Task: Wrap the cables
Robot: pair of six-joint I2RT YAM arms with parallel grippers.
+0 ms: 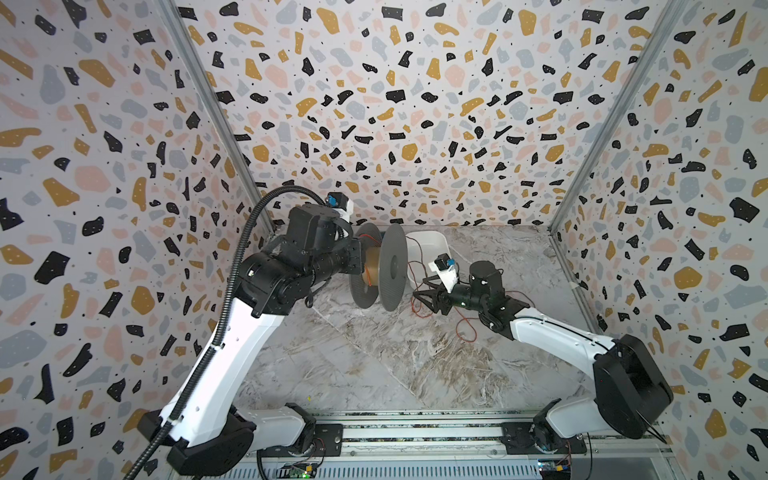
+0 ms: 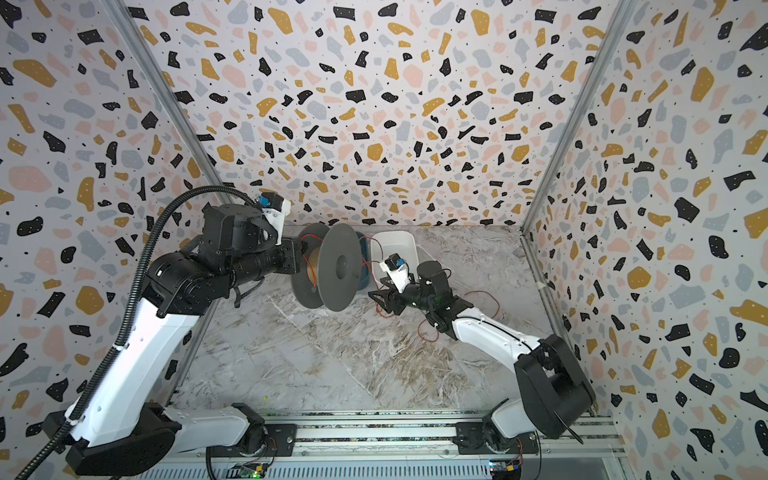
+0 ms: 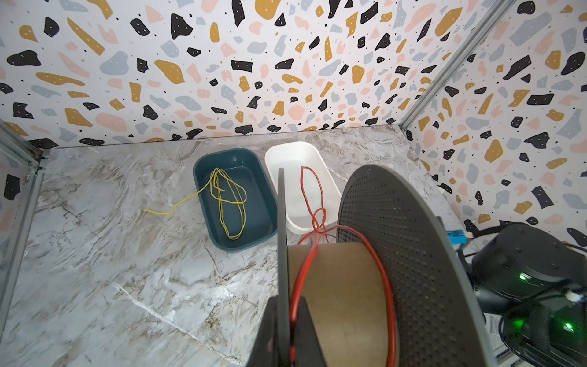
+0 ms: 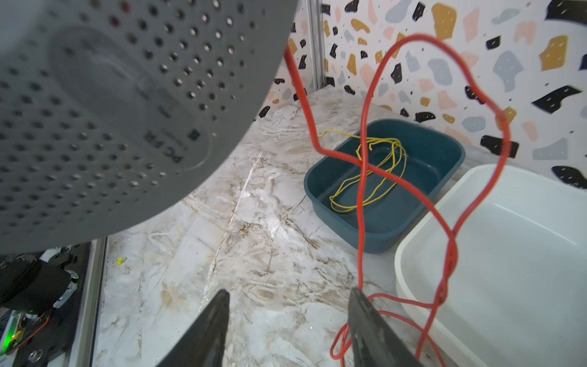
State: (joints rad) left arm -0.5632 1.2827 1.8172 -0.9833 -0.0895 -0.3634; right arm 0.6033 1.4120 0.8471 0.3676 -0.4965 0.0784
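A grey spool (image 1: 392,268) (image 2: 340,270) with a cardboard core (image 3: 333,286) is held up off the table. My left gripper (image 3: 287,305) is shut on the thin edge of its near flange. The red cable (image 3: 392,321) loops loosely round the core, with one strand running right beside the pinched flange. From the spool it trails over the white bin and down to the table in loose loops (image 1: 457,330). My right gripper (image 4: 289,294) (image 1: 419,297) stands open low over the table beside the spool, nothing between its fingers. The cable (image 4: 359,222) passes just outside one finger.
A dark blue bin (image 3: 203,178) (image 4: 444,149) at the back holds a thin yellow wire (image 3: 228,197) with one end spilling onto the table. A white bin (image 3: 276,152) (image 4: 413,248) stands next to it. Patterned walls close in the marble table (image 1: 374,365).
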